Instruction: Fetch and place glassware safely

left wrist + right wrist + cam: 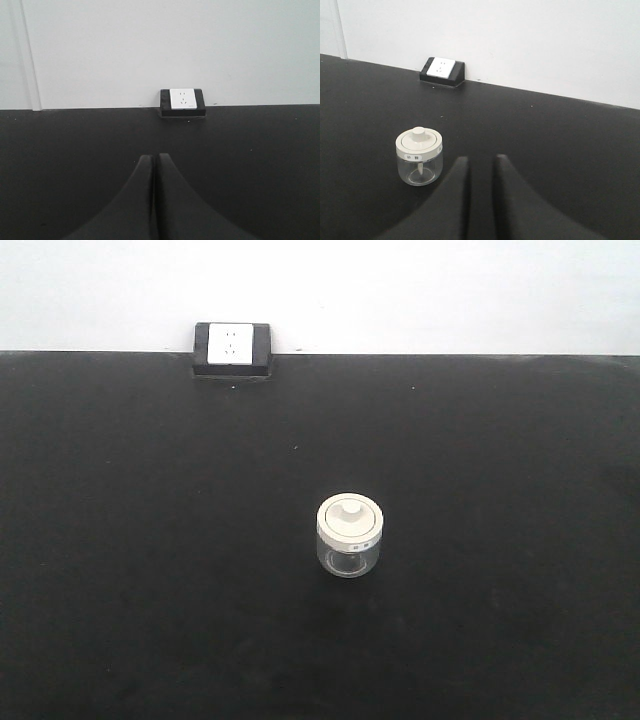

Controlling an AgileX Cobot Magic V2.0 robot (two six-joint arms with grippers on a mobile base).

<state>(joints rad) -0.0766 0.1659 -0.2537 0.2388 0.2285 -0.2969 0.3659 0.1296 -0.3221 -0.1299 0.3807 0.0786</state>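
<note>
Jar [419,156] just left of right gripper [481,161], untouched

It looked like a plain test room or lab, not a home. A big black table [150,540] filled almost all of the view, and right behind its far edge stood a bare white wall [450,290] with no pictures or shelves on it. A white power socket [232,344] in a black box sat at the far edge of the table, against the wall, and one little glass jar [349,536] with a cream lid stood alone near the middle of the table.
</note>
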